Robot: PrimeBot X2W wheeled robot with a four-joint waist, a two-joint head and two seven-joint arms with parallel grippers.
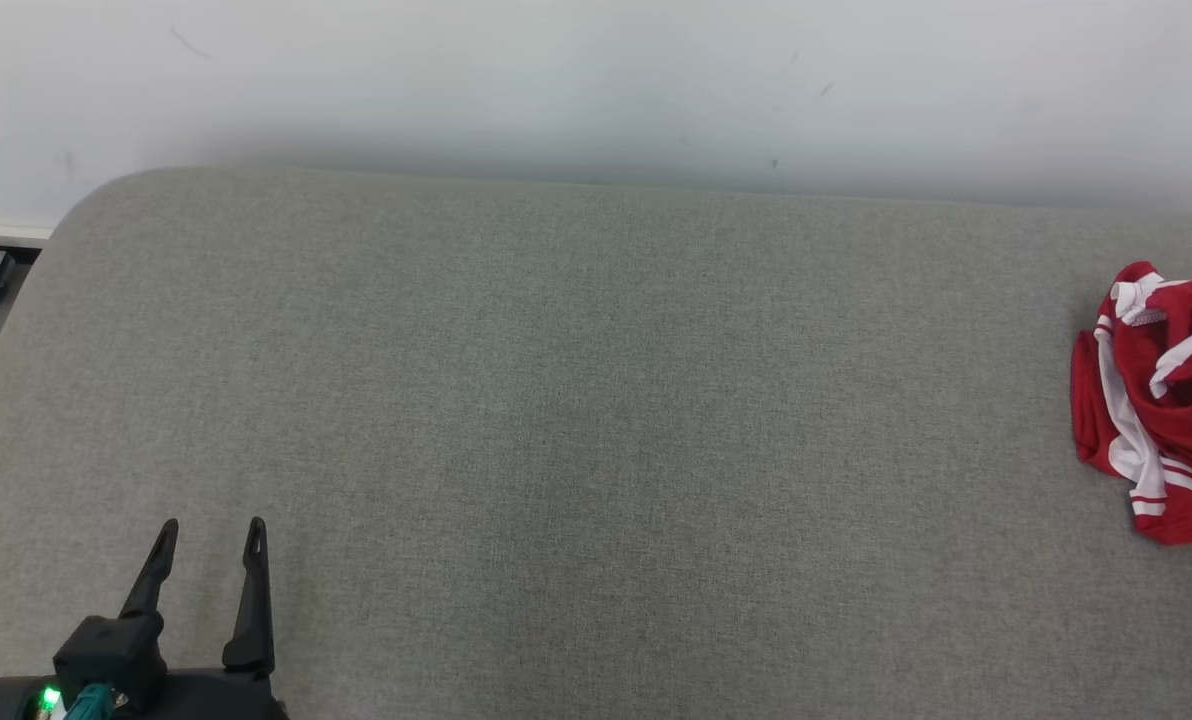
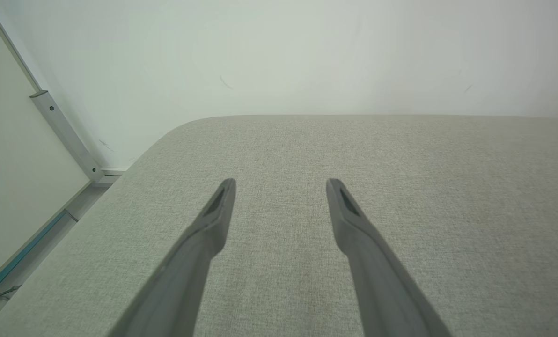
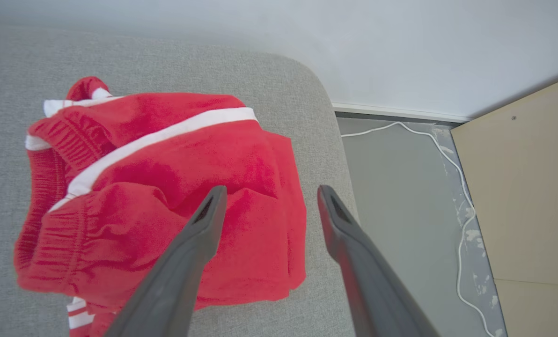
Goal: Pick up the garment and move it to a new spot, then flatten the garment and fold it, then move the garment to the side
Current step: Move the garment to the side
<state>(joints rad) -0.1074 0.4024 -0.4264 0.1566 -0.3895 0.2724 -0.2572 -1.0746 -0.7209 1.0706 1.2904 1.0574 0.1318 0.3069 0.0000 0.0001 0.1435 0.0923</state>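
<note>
The garment [image 1: 1161,400] is red with white stripes and lies crumpled at the far right of the grey padded table [image 1: 596,420], partly cut off by the head view's edge. In the right wrist view the garment [image 3: 157,187] bunches below my right gripper [image 3: 269,196], which hovers open over its right edge near the table's rim, nothing between its fingers. My left gripper [image 1: 211,535] stands open at the lower left of the head view, far from the garment. In its own wrist view the left gripper [image 2: 281,187] spreads over bare grey fabric.
A white wall [image 1: 596,80] backs the table. Right of the table's rounded edge lies grey floor [image 3: 400,196] with a white cable [image 3: 457,187] and a pale wooden panel [image 3: 527,187]. At the left, a metal-framed panel [image 2: 21,164] stands by the table's corner.
</note>
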